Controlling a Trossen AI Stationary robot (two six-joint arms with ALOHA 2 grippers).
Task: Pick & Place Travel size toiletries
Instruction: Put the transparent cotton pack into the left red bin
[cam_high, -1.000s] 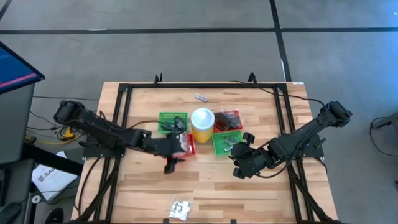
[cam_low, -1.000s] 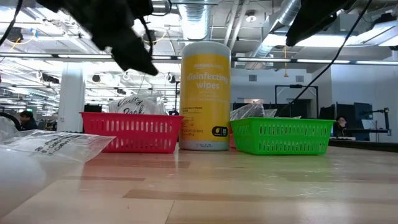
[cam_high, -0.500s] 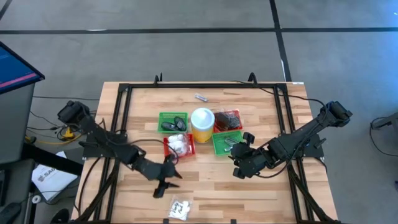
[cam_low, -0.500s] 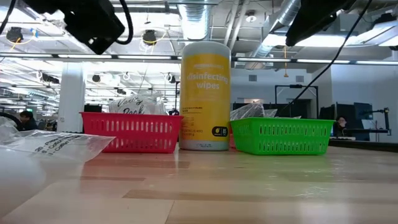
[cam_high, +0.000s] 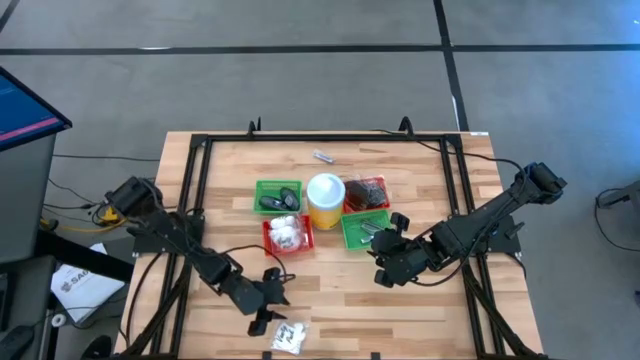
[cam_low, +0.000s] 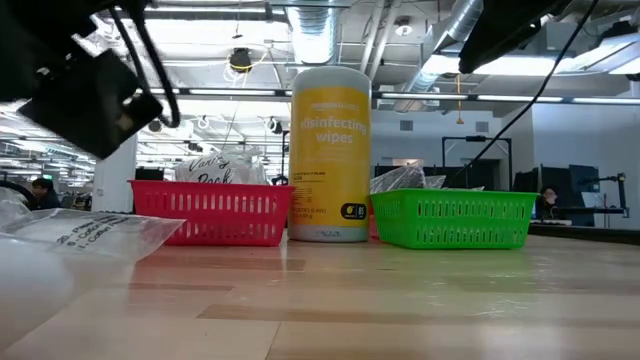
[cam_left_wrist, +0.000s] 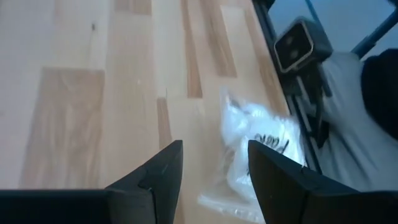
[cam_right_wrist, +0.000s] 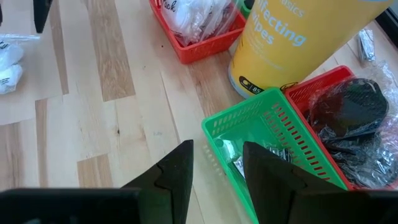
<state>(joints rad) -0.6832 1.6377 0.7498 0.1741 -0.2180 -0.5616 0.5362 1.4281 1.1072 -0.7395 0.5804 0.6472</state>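
Toiletries sit mostly sorted: white pieces in a printed packet fill the red basket (cam_high: 288, 235), dark round pieces in clear bags (cam_high: 368, 191) lie in another red basket behind the yellow wipes canister (cam_high: 326, 200), silvery metal pieces (cam_right_wrist: 239, 163) rest in the green basket (cam_high: 362, 231) beside it, and a second green basket (cam_high: 277, 196) holds dark items. One clear packet of white pieces (cam_high: 289, 336) lies alone near the front edge of the desk (cam_high: 420, 320). The left gripper (cam_high: 268, 318) hangs just beside that packet, its fingers (cam_left_wrist: 163, 174) parted and empty, the packet showing between and beyond them. The right gripper (cam_high: 385, 262) waits near the front green basket, fingers (cam_right_wrist: 177, 174) apart, gripping nothing. A small packaged item (cam_high: 323, 156) lies by the far edge
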